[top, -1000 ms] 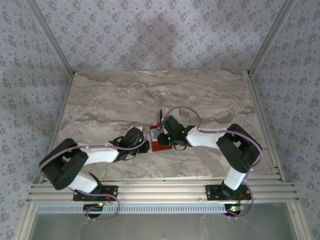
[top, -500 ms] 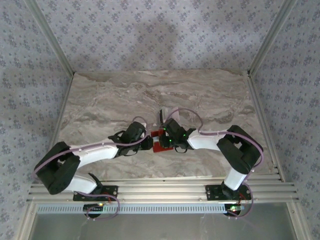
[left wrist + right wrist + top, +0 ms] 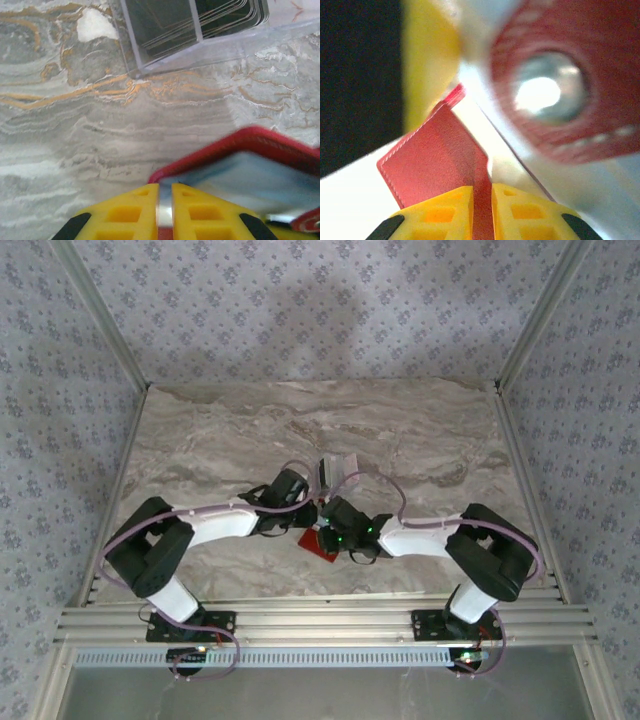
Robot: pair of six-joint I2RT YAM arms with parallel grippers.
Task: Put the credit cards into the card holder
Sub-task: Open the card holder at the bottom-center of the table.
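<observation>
- the wallet is at mid table, between the two arms, and looks lifted just off the marble. it is held from both sides.
- the left claw is nearly together, clamped on a thin pale edge where the wallet's red rim and grey-blue pocket run in under its fingers.
- the right claw is pinched on a red flap that stands edge-on between its pads. the silver snap on the other flap is close in front, blurred.
- the cards are not in the wallet. they stand stacked in a clear box just behind it, dark faces showing, apart from both claws.
- handling, as a judgement: the wallet is light, soft and floppy. its flaps bend at the fold, so it needs one grip per flap near the free edges to hold the pocket mouth open. the clear pocket film is thin and likely slick, easy to lose or crease.
- the cards look thin, stiff and smooth. they are best taken by a short edge from the top of the stack, and may slide or come out two at a time.
- from above the wallet sits as a tilted diamond, one corner toward the near edge. it is roughly square, so no clear long axis shows. its open side faces the left claw, and i cannot tell how the fold line runs.
</observation>
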